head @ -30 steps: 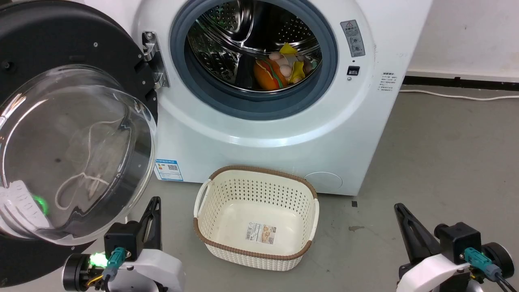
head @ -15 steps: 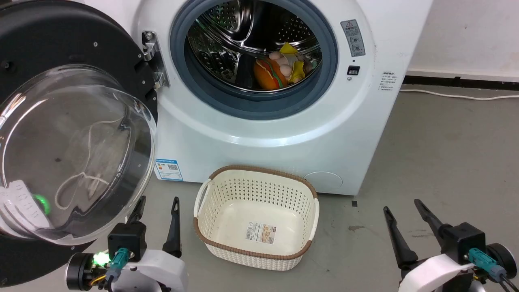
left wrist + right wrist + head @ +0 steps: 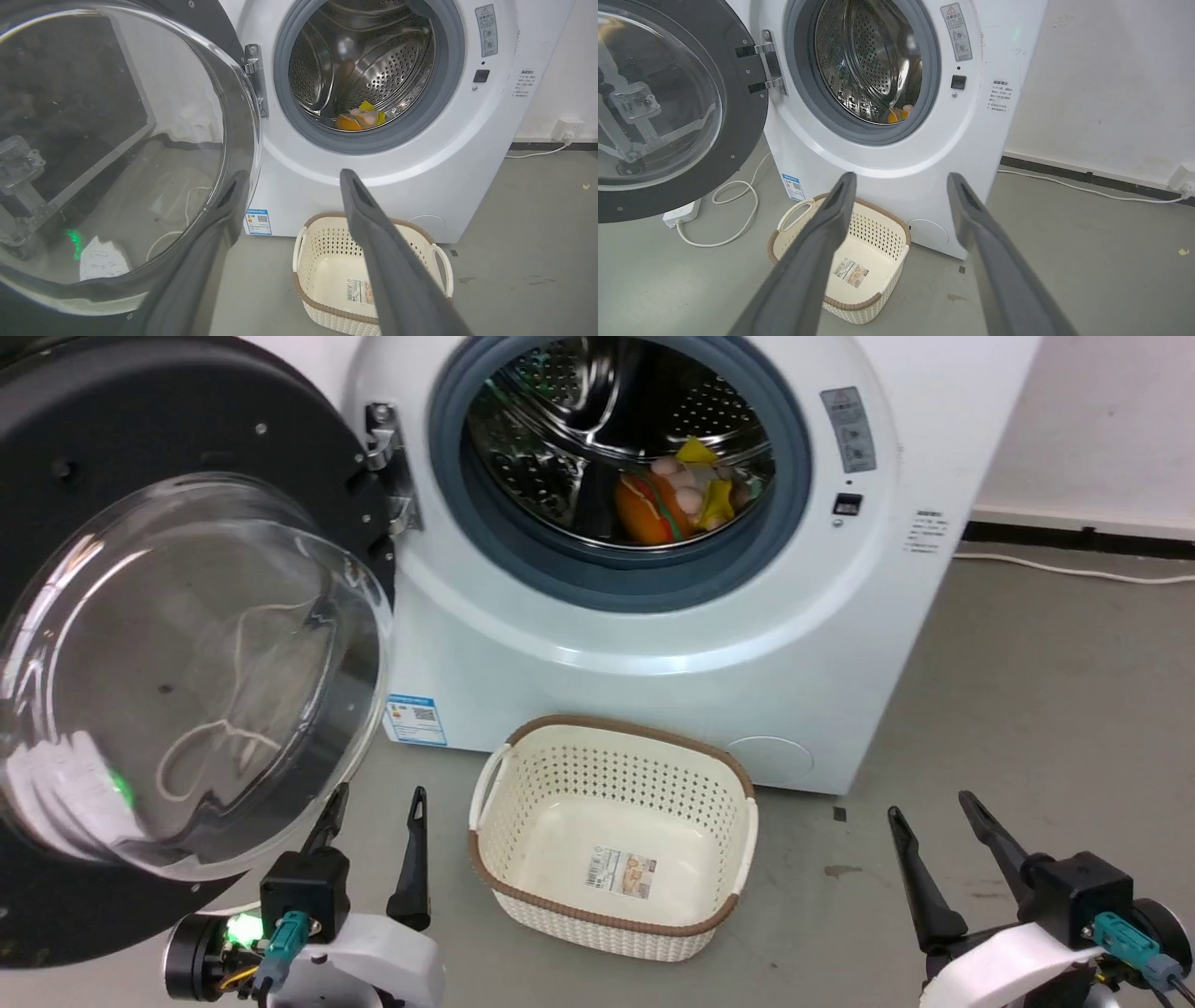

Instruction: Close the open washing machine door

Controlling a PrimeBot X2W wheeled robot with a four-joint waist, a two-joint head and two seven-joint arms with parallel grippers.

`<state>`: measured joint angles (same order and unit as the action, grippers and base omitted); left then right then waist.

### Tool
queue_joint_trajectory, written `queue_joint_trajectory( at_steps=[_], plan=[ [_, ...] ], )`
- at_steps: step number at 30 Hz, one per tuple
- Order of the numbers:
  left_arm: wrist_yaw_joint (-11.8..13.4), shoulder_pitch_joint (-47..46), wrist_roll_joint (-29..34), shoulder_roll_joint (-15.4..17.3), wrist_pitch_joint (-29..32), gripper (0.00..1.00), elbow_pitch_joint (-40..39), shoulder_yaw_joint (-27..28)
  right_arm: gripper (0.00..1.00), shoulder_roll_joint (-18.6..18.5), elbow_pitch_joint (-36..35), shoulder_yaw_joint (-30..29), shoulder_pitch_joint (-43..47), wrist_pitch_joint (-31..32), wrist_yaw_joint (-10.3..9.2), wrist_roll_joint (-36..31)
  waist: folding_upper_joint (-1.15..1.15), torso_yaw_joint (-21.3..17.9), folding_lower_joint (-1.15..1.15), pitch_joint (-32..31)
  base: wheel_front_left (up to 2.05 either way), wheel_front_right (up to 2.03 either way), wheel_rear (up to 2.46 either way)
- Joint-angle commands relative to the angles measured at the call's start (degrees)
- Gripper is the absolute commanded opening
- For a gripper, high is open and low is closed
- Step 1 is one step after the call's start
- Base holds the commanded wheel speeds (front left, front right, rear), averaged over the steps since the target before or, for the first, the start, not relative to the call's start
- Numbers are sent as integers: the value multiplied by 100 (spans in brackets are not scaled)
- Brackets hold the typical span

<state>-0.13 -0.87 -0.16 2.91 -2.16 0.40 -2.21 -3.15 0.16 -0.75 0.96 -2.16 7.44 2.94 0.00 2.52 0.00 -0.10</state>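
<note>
1. L gripper point(image 3: 380, 791), low left: two dark fingers spread apart, open, holding nothing. Its left finger is right by the door's bottom edge; can't tell if it touches.
2. R gripper point(image 3: 931, 804), low right: fingers spread wide too, open & holding nothing, over the grey floor point(image 3: 1027, 663).
3. Washing machine door point(image 3: 177, 653): big & round, w/ a wide shiny black rim and a clear bowl-shaped glass middle. It stands wide open, left of the machine, hung on a metal hinge point(image 3: 387, 457).
4. Basket point(image 3: 579, 775): cream w/ lots of holes & a brown rim. Sits on the floor btw the grippers, just in front of the machine. Inside: a paper sticker point(image 3: 621, 871) on the bottom.
5. Washing machine point(image 3: 653, 644): white front, grey rubber ring point(image 3: 607, 583) round the shiny steel drum point(image 3: 579, 411). In the drum: a small pile of toys point(image 3: 686, 490), orange & yellow, at the bottom.
</note>
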Motion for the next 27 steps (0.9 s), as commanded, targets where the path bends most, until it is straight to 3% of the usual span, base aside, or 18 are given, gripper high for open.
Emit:
queue_joint_trajectory(
  at_steps=[1,27],
  plan=[
    [22,-13,-32,13,-56,100,3,-21,100,6,-33,3,76,-55,1,70,0,63,0,-7,0,0,0],
    [155,142,-67,47,-367,100,-216,-76,100,11,-12,383,-35,-366,2,32,0,939,0,63,0,0,0]
  ],
)
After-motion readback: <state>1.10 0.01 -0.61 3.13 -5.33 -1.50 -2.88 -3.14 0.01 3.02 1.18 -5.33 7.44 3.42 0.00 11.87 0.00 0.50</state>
